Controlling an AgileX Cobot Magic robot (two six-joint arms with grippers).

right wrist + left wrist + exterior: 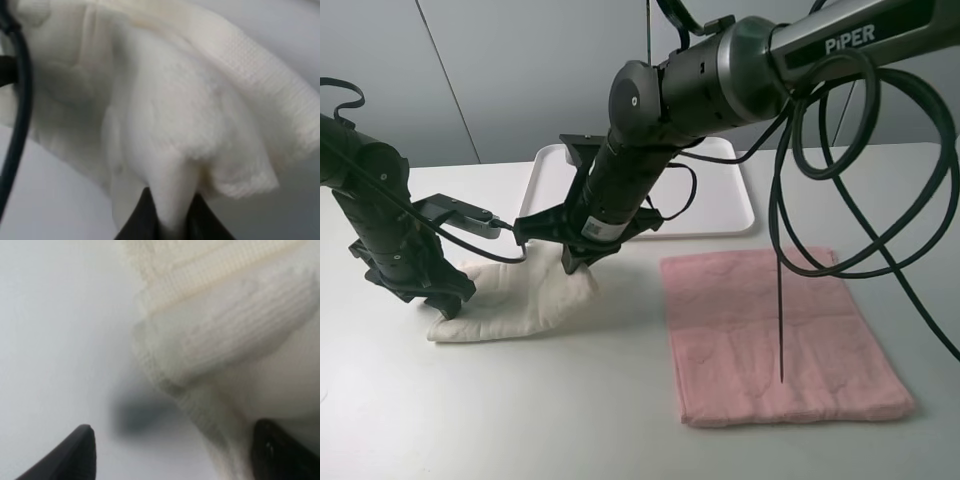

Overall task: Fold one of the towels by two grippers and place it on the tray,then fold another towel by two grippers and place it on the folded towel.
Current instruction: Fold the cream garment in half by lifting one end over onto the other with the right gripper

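A white towel (515,298) lies bunched on the table at the left. My right gripper (573,264) reaches across the middle and is shut on the towel's right edge. In the right wrist view the towel (165,125) is pinched between the dark fingers (142,217) of that gripper (172,222). My left gripper (442,303) is down at the towel's left end. In the left wrist view it (175,452) is open, with the towel's edge (200,365) running down beside one finger (285,450). A pink towel (780,335) lies flat at the right. The white tray (725,205) stands behind, partly hidden by the right arm.
Black cables (860,200) hang from the right arm over the pink towel. The table's front edge lies beyond the view's bottom. The grey wall stands behind the tray.
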